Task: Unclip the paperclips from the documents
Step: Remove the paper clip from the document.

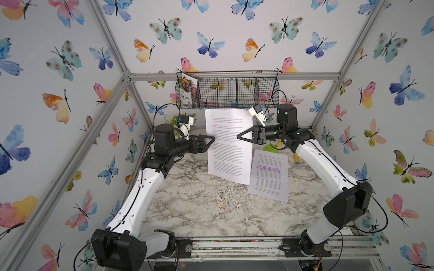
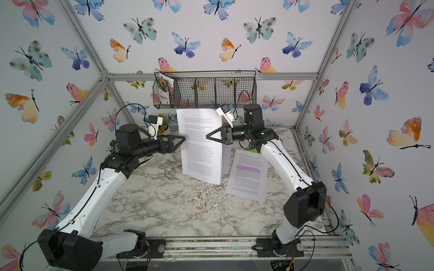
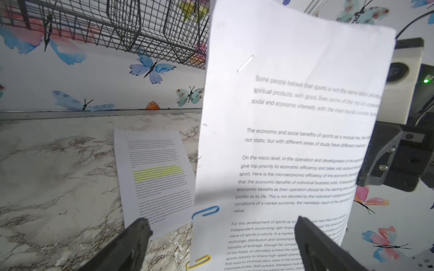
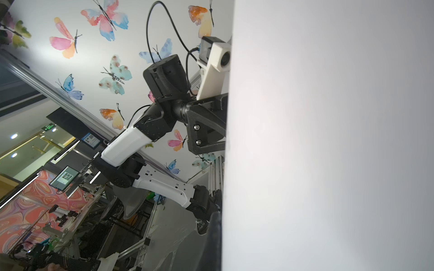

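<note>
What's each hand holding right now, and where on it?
Right hand pinches the unhighlighted document at its side edge, holding it upright. Left hand is open, holding nothing.

1. The left arm [image 1: 136, 201] rises from the near-left corner of the table [image 1: 187, 218]. Its elbow is bent and its forearm reaches in toward the table's middle.
2. The left gripper [image 1: 211, 140] points to the right with its jaws spread wide. In the left wrist view its two fingers [image 3: 138, 232] stand far apart.
3. The right arm [image 1: 326, 164] rises from the near-right corner and bends inward.
4. The right gripper [image 1: 238, 136] points left, facing the left gripper. Its jaws are pressed together on the raised document [image 1: 229, 159].
5. The two gripper tips are near each other but apart.
</note>
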`<state>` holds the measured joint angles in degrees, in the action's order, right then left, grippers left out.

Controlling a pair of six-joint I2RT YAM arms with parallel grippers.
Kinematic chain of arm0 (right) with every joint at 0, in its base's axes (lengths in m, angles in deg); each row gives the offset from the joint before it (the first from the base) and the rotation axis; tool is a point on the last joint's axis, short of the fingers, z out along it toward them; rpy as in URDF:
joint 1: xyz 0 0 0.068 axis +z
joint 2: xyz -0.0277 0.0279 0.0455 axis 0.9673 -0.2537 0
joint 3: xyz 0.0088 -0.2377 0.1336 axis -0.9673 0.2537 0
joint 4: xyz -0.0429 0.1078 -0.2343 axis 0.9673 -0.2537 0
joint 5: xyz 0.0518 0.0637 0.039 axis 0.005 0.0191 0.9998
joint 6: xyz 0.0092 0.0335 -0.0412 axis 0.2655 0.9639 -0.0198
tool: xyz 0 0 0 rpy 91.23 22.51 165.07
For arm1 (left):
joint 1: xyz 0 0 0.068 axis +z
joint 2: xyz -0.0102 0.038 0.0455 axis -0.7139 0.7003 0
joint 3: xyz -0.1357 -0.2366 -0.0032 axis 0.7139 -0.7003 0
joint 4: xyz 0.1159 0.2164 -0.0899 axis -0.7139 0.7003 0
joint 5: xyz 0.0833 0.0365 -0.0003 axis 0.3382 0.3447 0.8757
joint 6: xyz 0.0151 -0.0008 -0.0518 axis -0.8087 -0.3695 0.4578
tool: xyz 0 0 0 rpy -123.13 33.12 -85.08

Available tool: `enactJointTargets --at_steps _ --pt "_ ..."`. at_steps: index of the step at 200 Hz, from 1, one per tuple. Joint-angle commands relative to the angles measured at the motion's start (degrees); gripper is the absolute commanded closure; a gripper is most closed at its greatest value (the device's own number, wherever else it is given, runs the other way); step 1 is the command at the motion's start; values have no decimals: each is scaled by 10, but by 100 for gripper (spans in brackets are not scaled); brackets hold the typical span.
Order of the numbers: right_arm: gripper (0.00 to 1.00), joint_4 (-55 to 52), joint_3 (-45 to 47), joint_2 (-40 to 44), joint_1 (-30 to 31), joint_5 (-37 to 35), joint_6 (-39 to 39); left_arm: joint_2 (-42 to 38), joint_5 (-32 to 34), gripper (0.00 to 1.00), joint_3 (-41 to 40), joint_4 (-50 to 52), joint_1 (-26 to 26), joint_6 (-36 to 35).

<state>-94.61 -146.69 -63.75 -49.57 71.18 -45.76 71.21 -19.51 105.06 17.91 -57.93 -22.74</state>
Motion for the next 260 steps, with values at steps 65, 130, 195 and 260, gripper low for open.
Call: enactJointTargets --at_steps 65,130,195,260 --pt "98 130 -6 17 21 59 74 19 -185 20 -6 -110 2 124" --pt "98 116 24 28 22 35 48 11 -158 53 2 -46 19 107" --pt "98 111 54 38 21 31 42 -1 -116 55 6 -22 35 100" --pt "98 112 56 37 21 17 42 -9 -118 93 -18 -17 35 105"
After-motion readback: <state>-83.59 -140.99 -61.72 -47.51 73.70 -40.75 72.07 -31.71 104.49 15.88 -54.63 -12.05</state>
